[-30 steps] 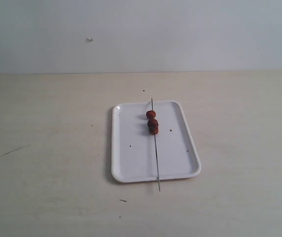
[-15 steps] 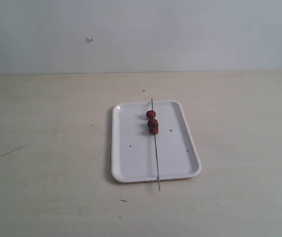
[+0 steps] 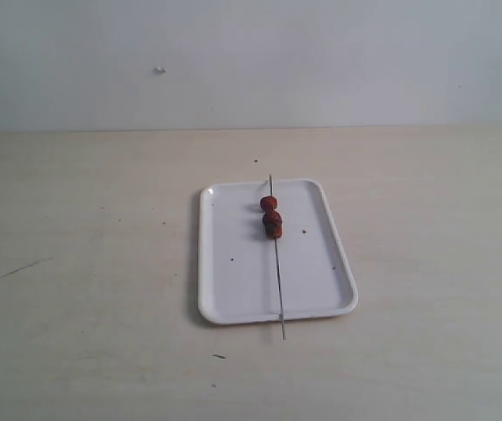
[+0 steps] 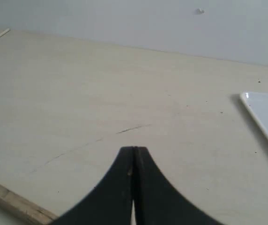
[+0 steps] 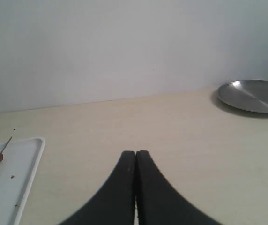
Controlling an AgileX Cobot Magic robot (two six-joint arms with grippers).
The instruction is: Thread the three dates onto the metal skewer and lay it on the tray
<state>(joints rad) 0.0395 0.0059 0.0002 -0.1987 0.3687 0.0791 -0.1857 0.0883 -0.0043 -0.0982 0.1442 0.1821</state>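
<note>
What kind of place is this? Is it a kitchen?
Probably a robot test table, not a kitchen: a bare pale tabletop against a plain blank wall, with a skewer of dates laid on a white tray.

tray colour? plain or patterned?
White tray, plain apart from a few tiny dark specks. Shows best in the exterior view.

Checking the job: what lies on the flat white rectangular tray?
A thin grey metal skewer lies across the tray, three dark reddish-brown dates bunched near its far end. The tray under them is mostly visible.
</note>
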